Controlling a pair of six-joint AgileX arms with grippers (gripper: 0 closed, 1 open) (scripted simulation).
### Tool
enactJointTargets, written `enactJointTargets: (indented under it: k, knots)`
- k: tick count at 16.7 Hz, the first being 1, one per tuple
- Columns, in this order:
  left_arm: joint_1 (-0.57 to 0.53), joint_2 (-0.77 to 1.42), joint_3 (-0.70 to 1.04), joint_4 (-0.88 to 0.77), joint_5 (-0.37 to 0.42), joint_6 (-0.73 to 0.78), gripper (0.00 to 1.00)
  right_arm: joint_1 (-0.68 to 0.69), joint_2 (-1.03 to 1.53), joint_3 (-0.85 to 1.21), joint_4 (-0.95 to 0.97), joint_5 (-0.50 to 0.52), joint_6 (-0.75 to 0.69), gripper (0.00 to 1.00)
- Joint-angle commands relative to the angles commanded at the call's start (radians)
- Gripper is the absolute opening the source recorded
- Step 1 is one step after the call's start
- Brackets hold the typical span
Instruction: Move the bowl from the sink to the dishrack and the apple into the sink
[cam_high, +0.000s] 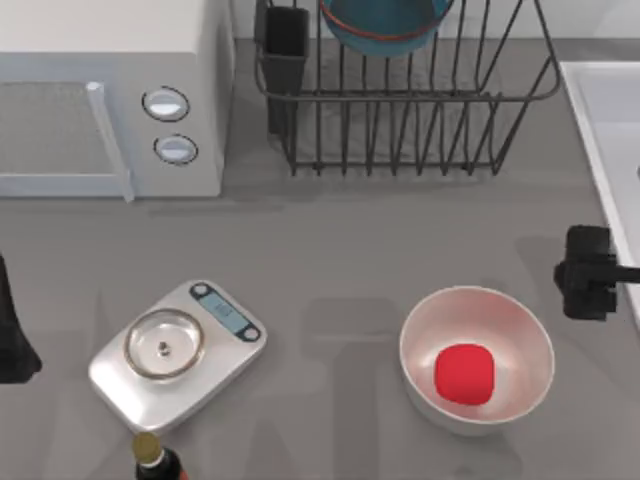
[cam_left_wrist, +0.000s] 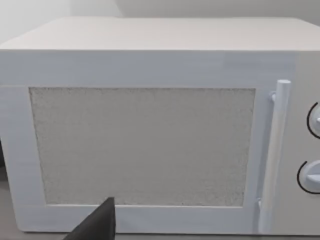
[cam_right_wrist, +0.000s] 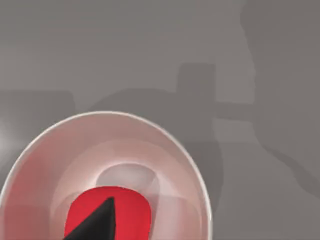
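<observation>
Counter (cam_high: 330, 250), grey, seen from above.

Bowl (cam_high: 385, 25): teal-blue with a reddish band, sitting in the dishrack (cam_high: 410, 100) at the counter's back edge, partly cut off by the top of the view. Rack is dark wire with upright tines; dark cutlery cup (cam_high: 285, 50) at its left corner.

Sink (cam_high: 605, 130): pale basin with a raised rim, at the counter's right edge toward the back.

Apple (cam_high: 465, 373): red, blocky, lying in the bottom of a white bowl (cam_high: 425, 325) near the front edge, right of centre. Not in the sink.

Right gripper (cam_high: 588, 272): dark block near the counter's right edge, just right of the white bowl and just beside the sink's front rim. From above I cannot tell how far its fingers are parted. In the right wrist view one dark fingertip (cam_right_wrist: 97, 222) overlaps the apple (cam_right_wrist: 132, 212) inside the white bowl (cam_right_wrist: 45, 165); whether it touches the fruit I cannot tell. Nothing visibly held.

Left arm (cam_high: 12, 330): dark shape at the counter's left edge, parked. The left wrist view faces the microwave (cam_left_wrist: 145, 145) door, with one dark fingertip (cam_left_wrist: 100, 222) at the edge; its opening can't be told.

Other items: microwave (cam_high: 110, 90) at the back left corner, two round knobs facing forward. Silver scale (cam_high: 178, 352) near the front edge, left of centre, tilted. A bottle top (cam_high: 150, 455) just in front of the scale, at the front edge.
</observation>
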Motion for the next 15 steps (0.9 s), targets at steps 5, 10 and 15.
enactJointTargets:
  k: [5, 10, 15]
  knots:
    - [0.000, 0.000, 0.000, 0.000, 0.000, 0.000, 1.00, 0.151, 0.398, 0.290, -0.243, 0.001, 0.154, 1.00]
    - [0.000, 0.000, 0.000, 0.000, 0.000, 0.000, 1.00, 0.269, 0.676, 0.507, -0.429, 0.003, 0.273, 1.00]
    - [0.000, 0.000, 0.000, 0.000, 0.000, 0.000, 1.00, 0.295, 0.722, 0.550, -0.469, 0.002, 0.300, 1.00]
